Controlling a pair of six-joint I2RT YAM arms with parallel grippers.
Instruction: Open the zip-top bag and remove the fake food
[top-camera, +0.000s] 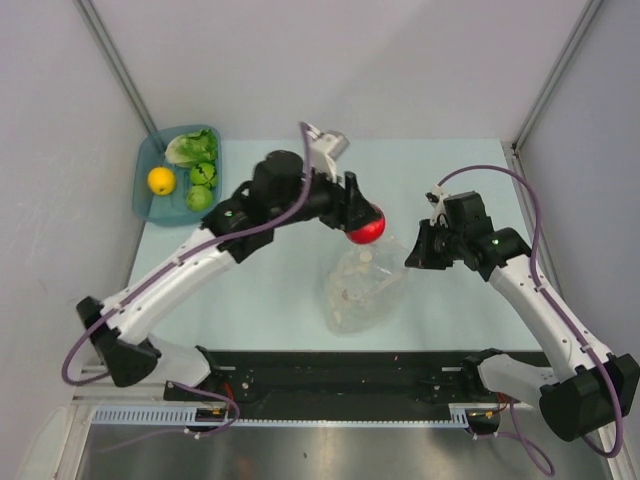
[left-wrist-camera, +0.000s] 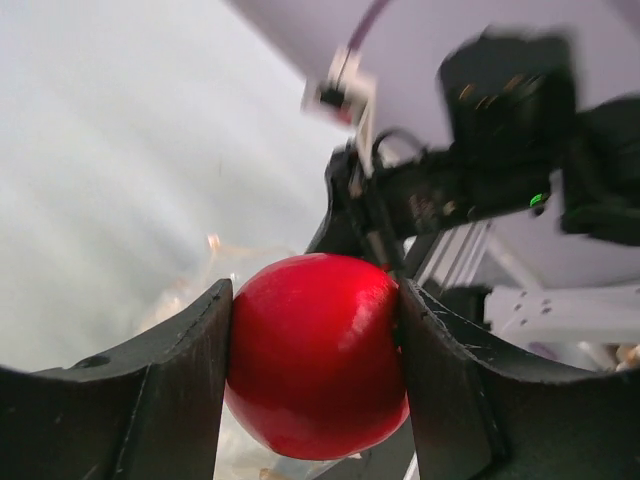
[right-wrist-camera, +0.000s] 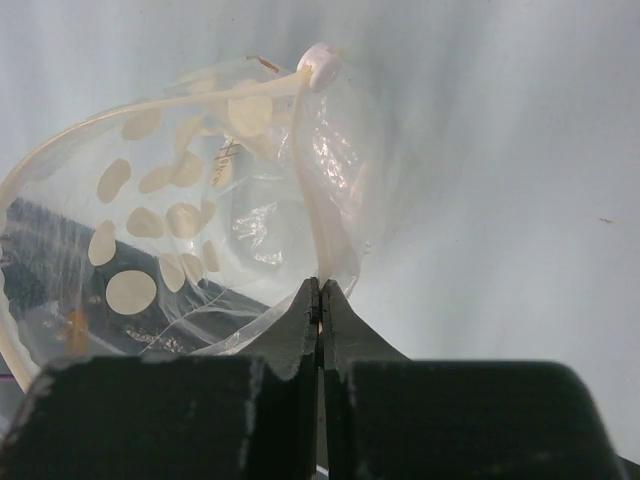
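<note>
My left gripper (left-wrist-camera: 315, 295) clasps the smooth, rigid red piece (left-wrist-camera: 318, 385) across its middle; my right gripper (right-wrist-camera: 320, 297), fully closed, pinches the limp, probably slippery zip-top bag (right-wrist-camera: 190, 215) at its rim.

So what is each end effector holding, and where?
Left end effector: red fake food, across its middle. Right end effector: zip-top bag, by its zip edge.
</note>
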